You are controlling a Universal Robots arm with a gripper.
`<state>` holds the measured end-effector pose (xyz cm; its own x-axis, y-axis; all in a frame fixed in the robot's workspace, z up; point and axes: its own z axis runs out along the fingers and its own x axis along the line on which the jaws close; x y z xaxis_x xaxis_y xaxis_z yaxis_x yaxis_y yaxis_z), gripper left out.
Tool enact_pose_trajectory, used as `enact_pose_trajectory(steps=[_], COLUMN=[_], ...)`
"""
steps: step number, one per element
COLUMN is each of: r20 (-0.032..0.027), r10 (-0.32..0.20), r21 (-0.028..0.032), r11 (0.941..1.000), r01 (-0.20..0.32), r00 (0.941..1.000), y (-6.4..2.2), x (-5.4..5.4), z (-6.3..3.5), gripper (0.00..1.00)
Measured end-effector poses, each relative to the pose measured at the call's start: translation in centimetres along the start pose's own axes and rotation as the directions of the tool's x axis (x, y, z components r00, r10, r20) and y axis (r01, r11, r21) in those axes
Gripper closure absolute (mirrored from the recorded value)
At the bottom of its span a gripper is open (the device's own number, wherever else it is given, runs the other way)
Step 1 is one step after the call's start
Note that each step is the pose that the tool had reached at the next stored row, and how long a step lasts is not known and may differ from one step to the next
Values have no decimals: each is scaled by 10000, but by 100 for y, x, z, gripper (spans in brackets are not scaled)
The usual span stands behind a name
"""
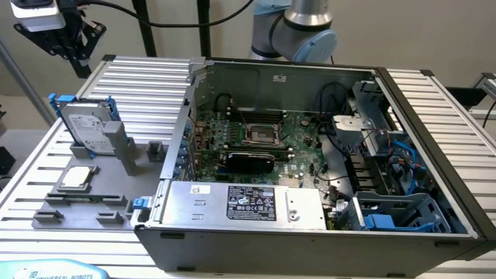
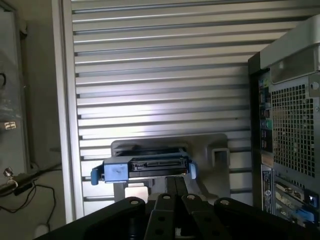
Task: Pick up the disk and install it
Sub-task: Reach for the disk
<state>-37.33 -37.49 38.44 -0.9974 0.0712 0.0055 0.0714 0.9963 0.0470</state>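
One disk (image 1: 87, 129) stands upright at the exterior view's left: likely stiff, weighty, shock-shy, best gripped by its blue-framed sides. Hand (image 2: 175, 181) closed, empty.

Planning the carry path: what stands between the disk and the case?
Exterior view: the holder's grey post and a small grey block stand between disk and case.
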Motion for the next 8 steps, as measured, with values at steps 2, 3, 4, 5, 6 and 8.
enact_pose_trajectory(steps=[2, 3, 4, 5, 6, 8], r20=[0, 0, 0, 0, 0, 1], r10=[-1, -1, 0, 0, 1, -1], r21=[0, 0, 0, 0, 0, 0], r11=[10000, 10000, 10000, 10000, 10000, 10000], r01=[1, 1, 0, 0, -1, 1], r00=[10000, 10000, 10000, 10000, 10000, 10000], y=[-2, -3, -4, -5, -7, -10], x=[91, 136, 181, 226, 271, 365], z=[15, 23, 31, 38, 46, 63], gripper=[89, 89, 89, 89, 89, 89])
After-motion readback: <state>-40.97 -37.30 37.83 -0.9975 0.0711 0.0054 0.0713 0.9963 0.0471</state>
